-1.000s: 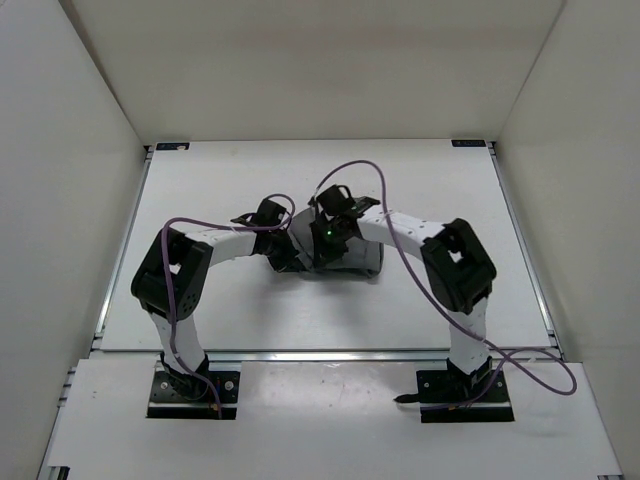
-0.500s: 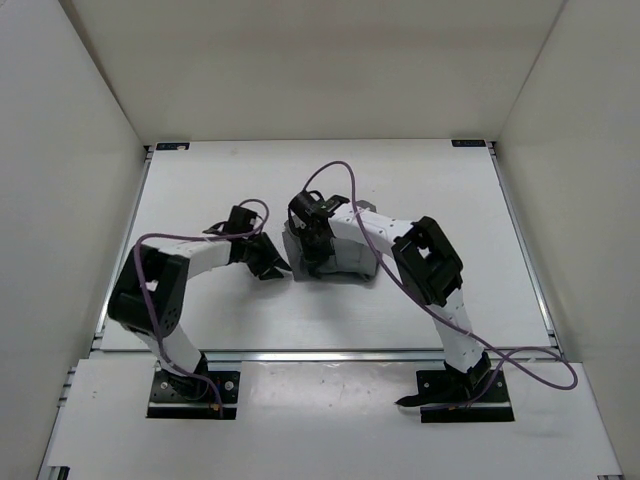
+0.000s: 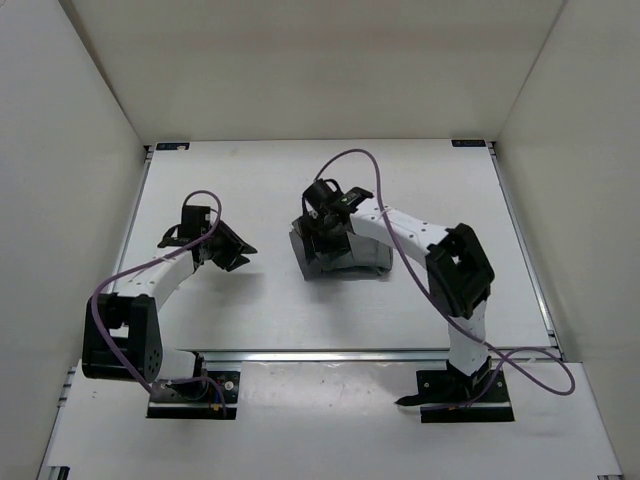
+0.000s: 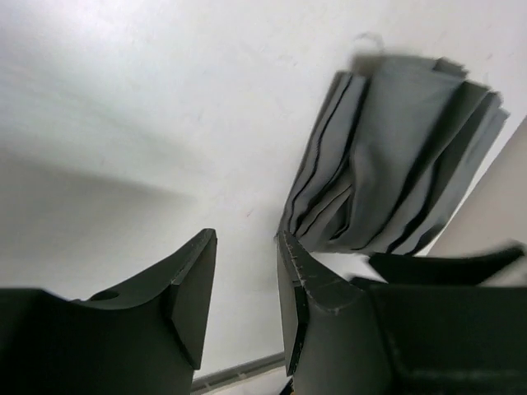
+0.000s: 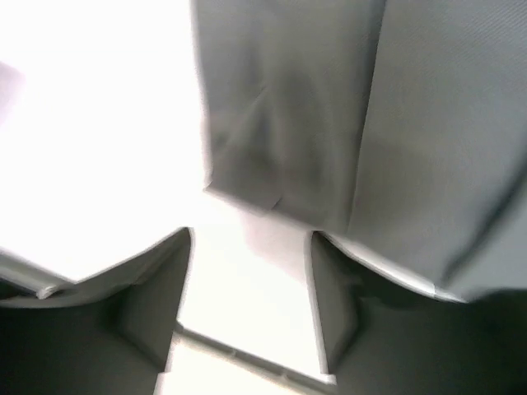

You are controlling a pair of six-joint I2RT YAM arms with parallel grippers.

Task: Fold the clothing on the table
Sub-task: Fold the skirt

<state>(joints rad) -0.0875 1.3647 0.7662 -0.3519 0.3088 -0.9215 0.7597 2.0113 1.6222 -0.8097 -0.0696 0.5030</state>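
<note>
Right claw point(image 5: 251, 247) parted by clothing point(image 3: 345, 258) — grey, pleated, folded small.

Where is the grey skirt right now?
In the top view the grey skirt lies near the middle of the white table. The right gripper is at its left end, and the left gripper is apart, farther left.

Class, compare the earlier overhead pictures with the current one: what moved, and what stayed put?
The left gripper opened and drew back leftward, away from the clothing. The right gripper opened over the clothing's left edge. The clothing stayed bundled in place.
</note>
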